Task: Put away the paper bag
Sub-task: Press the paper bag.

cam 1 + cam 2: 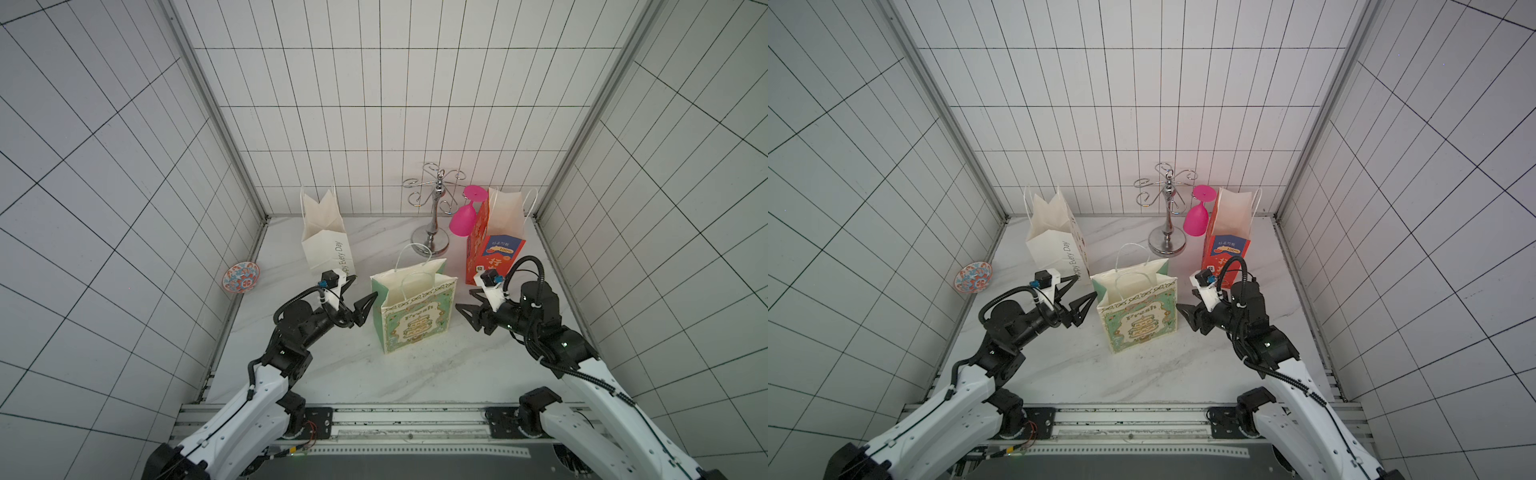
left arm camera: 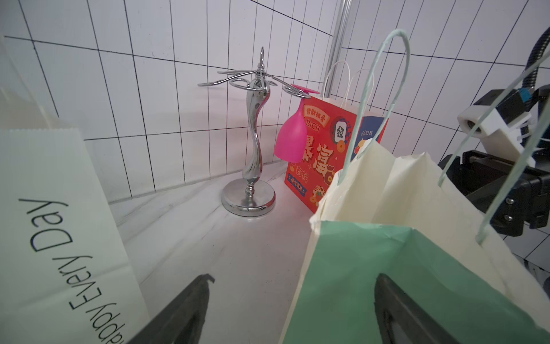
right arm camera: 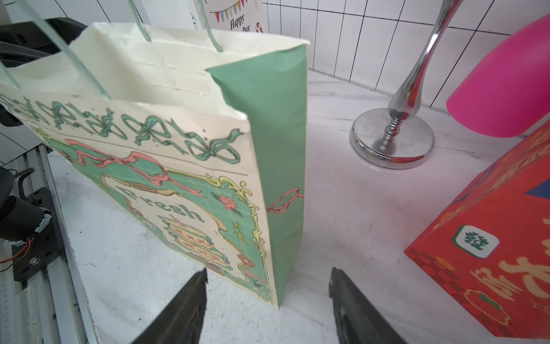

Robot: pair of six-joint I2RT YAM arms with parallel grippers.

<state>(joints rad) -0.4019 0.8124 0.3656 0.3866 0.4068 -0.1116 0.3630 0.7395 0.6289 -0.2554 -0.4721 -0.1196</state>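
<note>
- Green paper bag (image 1: 415, 320) stands upright on the table (image 1: 374, 382).
- Left gripper (image 1: 365, 286): jaws wide, empty, one finger just beside the bag.
- Right gripper (image 1: 463, 298): jaws apart, empty, near its opposite side.
- White bag (image 1: 328, 245) and red bag (image 1: 494, 249) stand behind.

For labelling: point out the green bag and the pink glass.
green bag (image 1: 415, 328): in a top view, printed front panel.
pink glass (image 1: 462, 222): in a top view, its hanging cup.

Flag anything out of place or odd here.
The patterned dish lies outside the left edge of the marble table, against the tiled wall panel, apart from everything else. Nothing else looks spilled, toppled or damaged.
</note>
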